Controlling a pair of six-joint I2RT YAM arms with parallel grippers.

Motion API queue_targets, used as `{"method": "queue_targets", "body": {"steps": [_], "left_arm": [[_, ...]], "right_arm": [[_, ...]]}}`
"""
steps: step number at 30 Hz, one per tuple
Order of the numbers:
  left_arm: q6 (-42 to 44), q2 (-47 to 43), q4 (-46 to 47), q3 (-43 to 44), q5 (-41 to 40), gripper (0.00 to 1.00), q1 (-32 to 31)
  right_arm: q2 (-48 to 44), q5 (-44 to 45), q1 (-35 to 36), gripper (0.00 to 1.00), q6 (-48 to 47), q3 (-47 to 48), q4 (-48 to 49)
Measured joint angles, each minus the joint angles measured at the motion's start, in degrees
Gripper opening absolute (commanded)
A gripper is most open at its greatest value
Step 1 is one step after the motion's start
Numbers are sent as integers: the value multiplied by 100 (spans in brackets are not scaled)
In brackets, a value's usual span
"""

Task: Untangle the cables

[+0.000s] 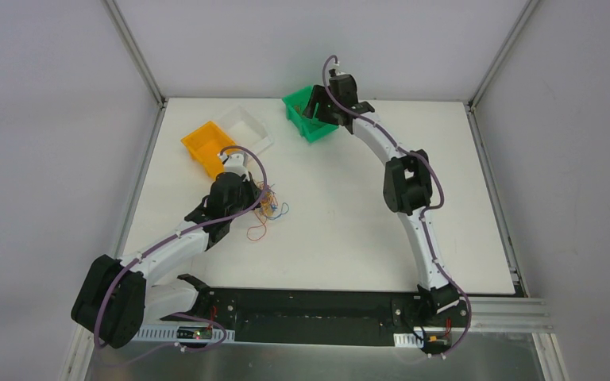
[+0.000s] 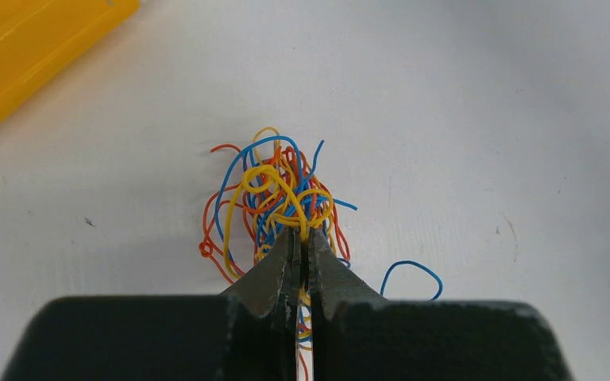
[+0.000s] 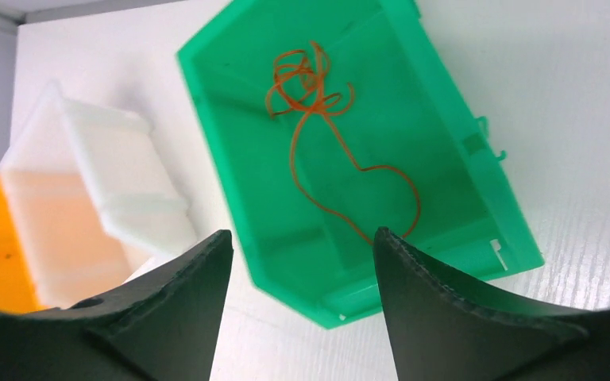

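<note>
Cables [image 2: 274, 202], thin curly wires in orange, blue and yellow, lie knotted on the white tabletop [image 2: 484, 119], at 9 o'clock from its centre. The left hand [image 2: 299, 238] is closed on several strands at the knot's near edge.

Hazard: a pull could drag the whole knot and tighten the cables. A loose blue loop [image 2: 411, 274] at 4 o'clock may snag.

Bare room lies from 12 to 3 o'clock; the orange plastic bin [image 2: 24, 48] stands at 10 o'clock. Farther out, the right hand [image 3: 302, 234] hangs open over the green plastic bin [image 3: 429, 119], which holds one orange cable [image 3: 310, 87].
</note>
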Motion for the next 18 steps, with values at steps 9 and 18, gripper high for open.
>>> {"method": "queue_targets", "body": {"steps": [9,18], "left_arm": [[2,0,0,0,0,0,0],[2,0,0,0,-2,0,0]], "right_arm": [[-538,-192,-7,69,-570,-205,-4],[-496,-157,-188,70,-1241,-76,-9]]}}
